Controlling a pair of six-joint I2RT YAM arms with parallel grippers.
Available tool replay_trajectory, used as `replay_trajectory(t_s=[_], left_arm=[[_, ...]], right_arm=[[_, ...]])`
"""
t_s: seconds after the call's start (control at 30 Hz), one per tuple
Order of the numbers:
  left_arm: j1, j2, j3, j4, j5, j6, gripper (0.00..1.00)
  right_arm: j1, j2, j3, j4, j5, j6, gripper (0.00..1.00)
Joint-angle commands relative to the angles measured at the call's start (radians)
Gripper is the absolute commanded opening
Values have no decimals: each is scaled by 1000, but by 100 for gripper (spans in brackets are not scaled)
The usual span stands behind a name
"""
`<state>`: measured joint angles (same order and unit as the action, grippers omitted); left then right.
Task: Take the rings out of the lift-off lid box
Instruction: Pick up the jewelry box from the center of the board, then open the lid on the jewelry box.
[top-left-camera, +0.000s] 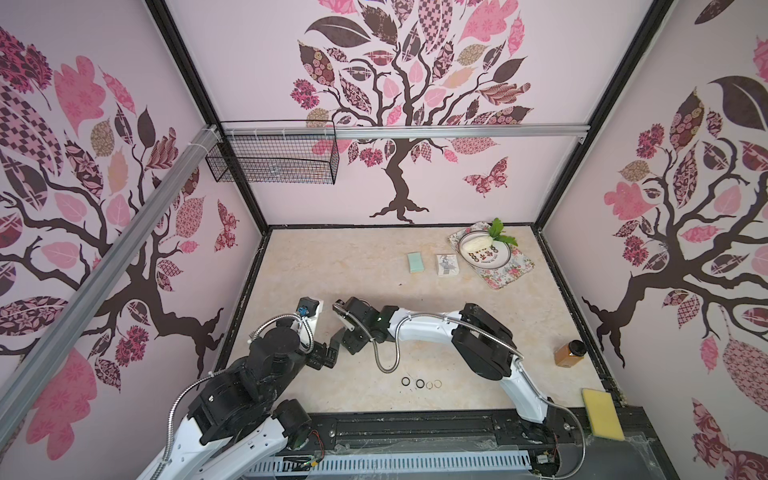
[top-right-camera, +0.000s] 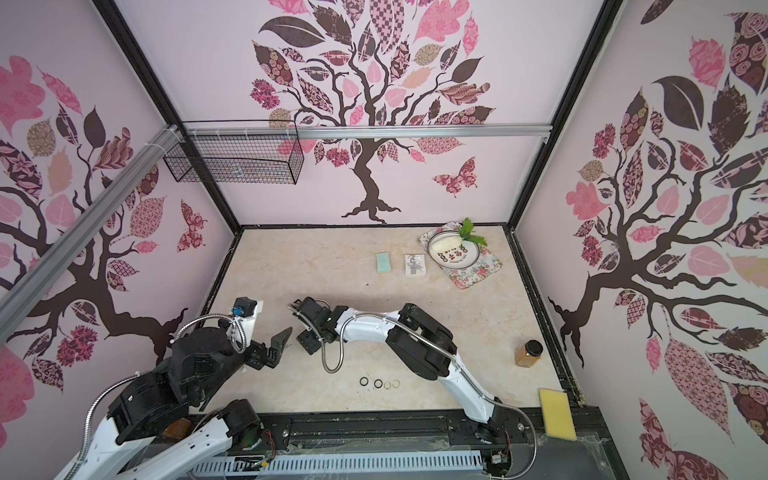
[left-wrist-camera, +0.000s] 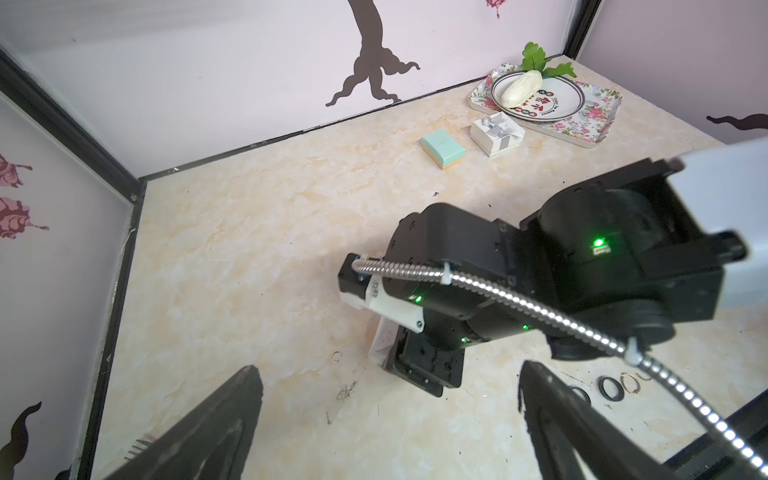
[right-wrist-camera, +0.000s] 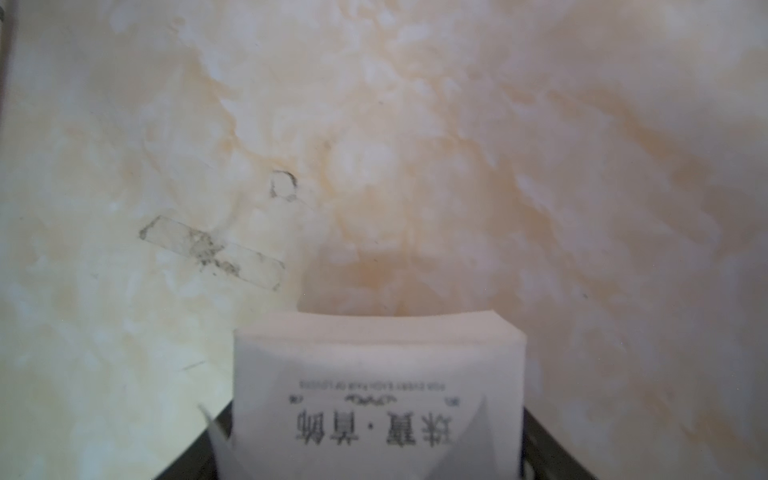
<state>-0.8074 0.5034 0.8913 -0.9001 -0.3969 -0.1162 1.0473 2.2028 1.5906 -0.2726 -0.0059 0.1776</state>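
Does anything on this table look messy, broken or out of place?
One oddity: a grimy strip of clear tape is stuck to the marbled beige tabletop, with a dark ring-shaped smudge beside it. The yellow rectangular sponge straddles the tabletop's front edge and the black front rail. Nothing looks spilled or broken.

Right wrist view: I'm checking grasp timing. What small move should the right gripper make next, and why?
Probably close the right gripper on the white printed box: it sits between the jaws, but firm contact isn't clear. Four rings already lie on the table.
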Motion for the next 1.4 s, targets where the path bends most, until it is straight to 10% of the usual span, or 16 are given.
replay_trajectory(t_s=[0.0,0.33,0.63,0.9,1.37], left_arm=[[2,50,-44,106,28,31,98],[-1,285,-314,771,206,218,98],[2,444,-604,1460,531,402,98],[2,661,-624,1782,675,393,98],[-19,810,-556,1900,609,291,98]], right_arm=[[-101,-185,-93,6,-92,55,68],[-493,-678,-641,342,-600,290,67],[-571,-816,-849,663,-887,545,68],[-570,-810,-931,818,-970,673,68],[-571,-818,-963,869,-956,709,69]])
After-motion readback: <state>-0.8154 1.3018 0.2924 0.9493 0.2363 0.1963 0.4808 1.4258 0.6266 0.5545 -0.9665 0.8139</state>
